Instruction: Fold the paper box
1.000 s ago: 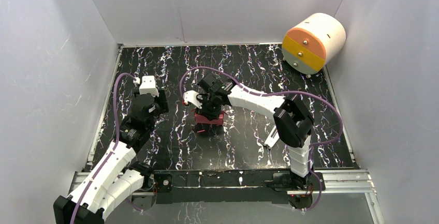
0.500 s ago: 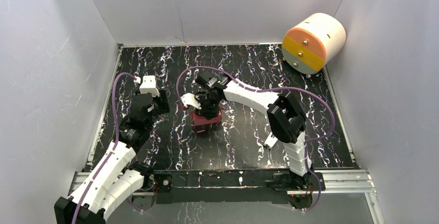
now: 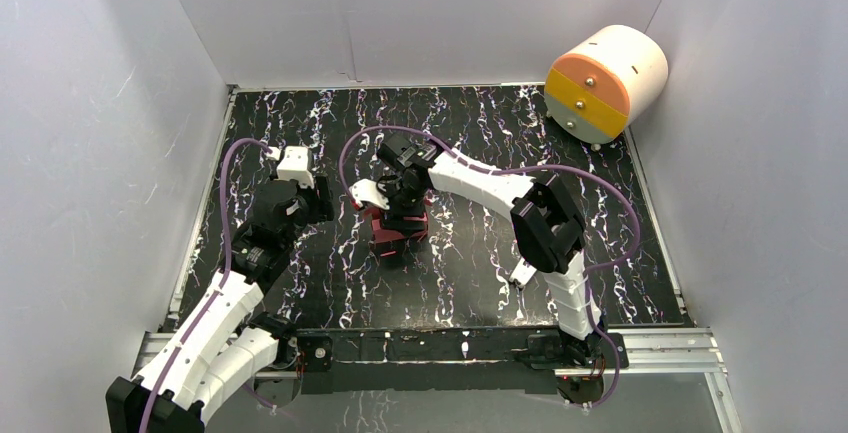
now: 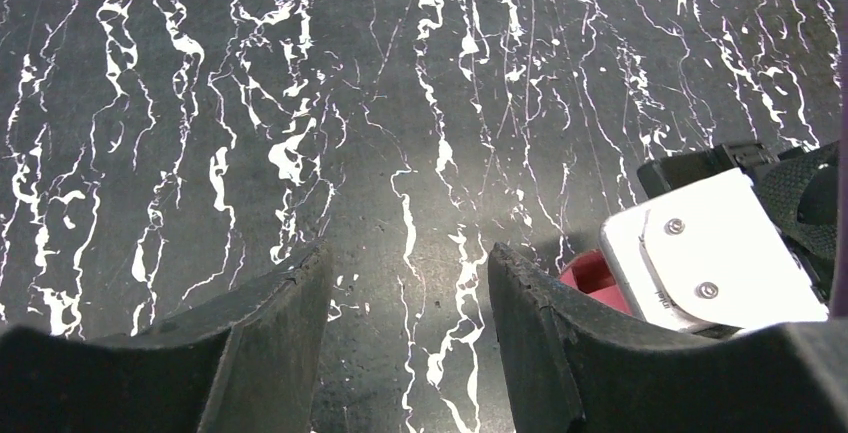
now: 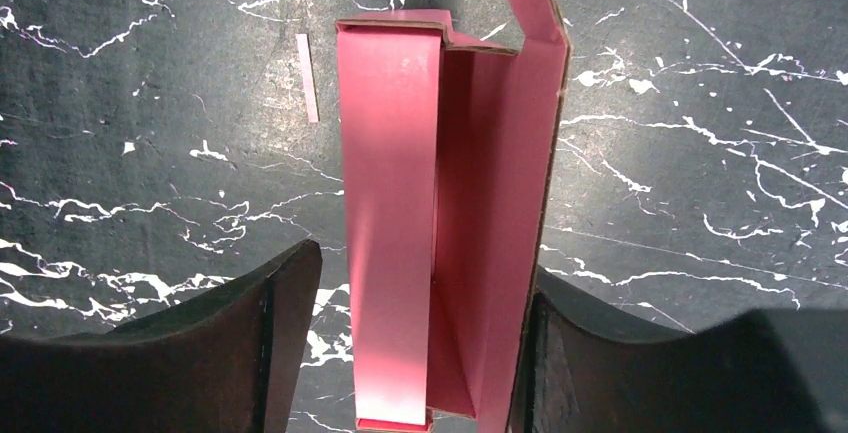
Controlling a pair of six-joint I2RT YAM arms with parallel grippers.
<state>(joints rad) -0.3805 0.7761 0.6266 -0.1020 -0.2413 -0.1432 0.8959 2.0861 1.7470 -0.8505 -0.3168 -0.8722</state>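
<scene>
The paper box (image 5: 440, 213) is pink-red card, partly folded, with its long walls standing up and a flap raised at the far end. It stands on the black marbled table between the fingers of my right gripper (image 5: 418, 268), which is open. The left finger stands apart from the box and the right finger lies against its right wall. From above, the box (image 3: 398, 235) sits mid-table under the right gripper (image 3: 400, 215). My left gripper (image 4: 407, 253) is open and empty, just left of the box (image 4: 590, 275). In the top view the left gripper (image 3: 316, 199) hovers beside it.
A big white-and-orange cylinder (image 3: 605, 83) lies at the back right corner. A small white clip-like piece (image 3: 520, 273) lies near the right arm's elbow. A thin pale strip (image 5: 308, 78) lies on the table in front of the box. White walls enclose the table.
My right gripper's jaws have spread apart from the box, letting it go, after the arm shifted a little left. The left arm has edged slightly right.
</scene>
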